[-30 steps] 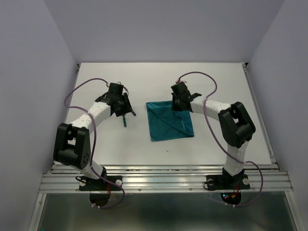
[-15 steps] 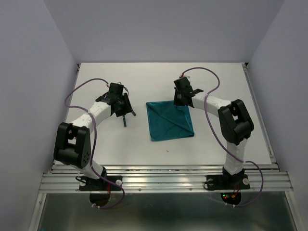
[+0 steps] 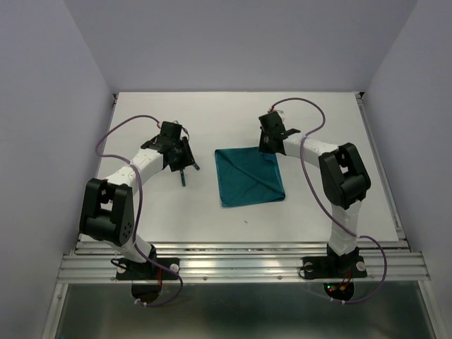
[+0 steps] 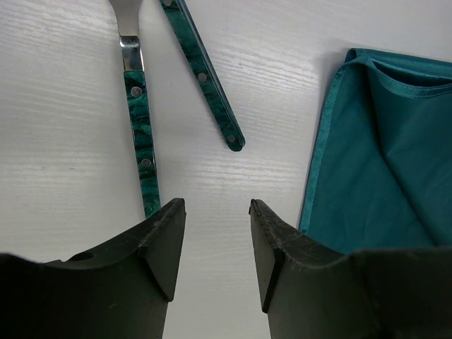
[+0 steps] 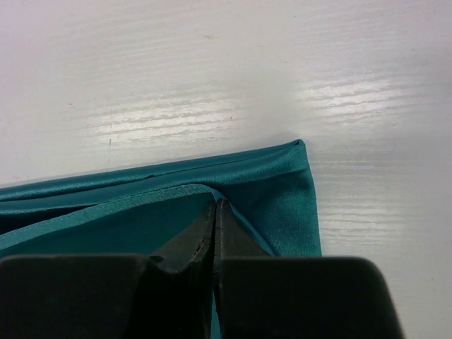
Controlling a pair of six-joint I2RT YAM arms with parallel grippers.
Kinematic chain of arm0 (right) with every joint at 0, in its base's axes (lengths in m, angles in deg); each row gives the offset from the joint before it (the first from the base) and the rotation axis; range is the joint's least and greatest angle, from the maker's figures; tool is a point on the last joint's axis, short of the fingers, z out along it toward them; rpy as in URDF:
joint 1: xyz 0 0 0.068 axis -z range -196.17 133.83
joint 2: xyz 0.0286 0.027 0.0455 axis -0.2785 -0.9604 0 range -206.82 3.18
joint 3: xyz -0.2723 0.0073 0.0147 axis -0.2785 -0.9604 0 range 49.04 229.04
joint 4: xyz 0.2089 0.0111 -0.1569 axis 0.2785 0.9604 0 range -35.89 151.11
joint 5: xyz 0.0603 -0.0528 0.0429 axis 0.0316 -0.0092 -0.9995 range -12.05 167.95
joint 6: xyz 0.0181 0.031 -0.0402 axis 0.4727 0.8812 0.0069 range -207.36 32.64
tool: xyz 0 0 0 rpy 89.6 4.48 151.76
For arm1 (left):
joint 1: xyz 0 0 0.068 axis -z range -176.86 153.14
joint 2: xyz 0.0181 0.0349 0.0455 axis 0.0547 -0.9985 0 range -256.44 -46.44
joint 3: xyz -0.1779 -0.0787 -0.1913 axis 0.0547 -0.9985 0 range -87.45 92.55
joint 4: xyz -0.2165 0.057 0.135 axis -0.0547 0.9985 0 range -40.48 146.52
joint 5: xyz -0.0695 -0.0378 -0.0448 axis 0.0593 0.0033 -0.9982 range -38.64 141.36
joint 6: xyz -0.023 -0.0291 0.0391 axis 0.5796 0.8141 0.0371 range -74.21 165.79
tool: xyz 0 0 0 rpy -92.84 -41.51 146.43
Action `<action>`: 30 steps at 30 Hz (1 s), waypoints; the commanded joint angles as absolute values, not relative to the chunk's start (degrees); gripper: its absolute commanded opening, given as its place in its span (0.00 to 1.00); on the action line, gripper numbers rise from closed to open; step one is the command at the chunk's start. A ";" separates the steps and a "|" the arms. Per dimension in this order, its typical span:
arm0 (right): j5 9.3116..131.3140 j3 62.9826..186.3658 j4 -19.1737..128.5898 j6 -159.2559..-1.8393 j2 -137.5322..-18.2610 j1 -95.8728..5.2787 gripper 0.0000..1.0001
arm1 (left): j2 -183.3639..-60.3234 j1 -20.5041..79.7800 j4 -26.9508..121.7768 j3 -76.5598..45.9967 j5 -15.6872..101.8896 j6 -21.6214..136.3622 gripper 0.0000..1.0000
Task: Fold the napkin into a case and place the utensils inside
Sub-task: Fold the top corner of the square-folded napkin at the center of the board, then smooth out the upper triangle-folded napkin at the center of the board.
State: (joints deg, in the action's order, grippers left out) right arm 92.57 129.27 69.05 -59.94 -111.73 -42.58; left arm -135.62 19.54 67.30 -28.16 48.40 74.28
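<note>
The teal napkin (image 3: 248,180) lies folded flat at the table's middle, with a diagonal crease across it. My right gripper (image 3: 267,147) is at its far right corner. In the right wrist view the right gripper (image 5: 215,206) is shut, pinching an upper layer of the napkin (image 5: 282,187) just inside that corner. My left gripper (image 3: 183,162) hovers over the utensils (image 3: 182,176), left of the napkin. In the left wrist view the left gripper (image 4: 215,212) is open and empty. Two teal-handled utensils (image 4: 138,134) lie ahead of it on the table, and the napkin's left edge (image 4: 381,162) is to its right.
The white table (image 3: 318,205) is boxed in by grey walls on the left, right and back. A metal rail (image 3: 240,265) runs along the near edge by the arm bases. Purple cables loop above both arms.
My right gripper has moved a little toward the far right corner of the napkin, still shut. The left arm has not moved.
</note>
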 commanded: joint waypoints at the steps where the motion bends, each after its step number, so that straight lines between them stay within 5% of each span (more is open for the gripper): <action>1: 94.21 130.78 66.94 -60.12 -111.34 -41.57 0.01 | -135.73 20.01 67.80 -25.75 48.37 73.39 0.52; 5: 94.21 130.52 66.68 -59.94 -111.25 -41.57 0.03 | -135.91 20.19 67.80 -25.49 48.37 73.39 0.52; 11: 94.47 130.25 66.24 -60.20 -110.11 -41.57 0.33 | -136.44 20.89 67.89 -25.05 48.02 73.39 0.52; 15: 95.44 129.11 66.33 -60.55 -106.25 -41.57 0.42 | -137.49 22.21 68.06 -23.82 47.76 73.21 0.52; 30: 93.34 115.22 66.42 -59.32 -94.72 -40.52 0.39 | -149.08 31.88 68.24 -8.18 45.57 73.92 0.47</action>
State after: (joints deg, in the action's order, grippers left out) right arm 93.96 116.44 68.05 -59.64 -94.24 -40.81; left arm -146.42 30.75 68.59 -13.76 47.26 74.32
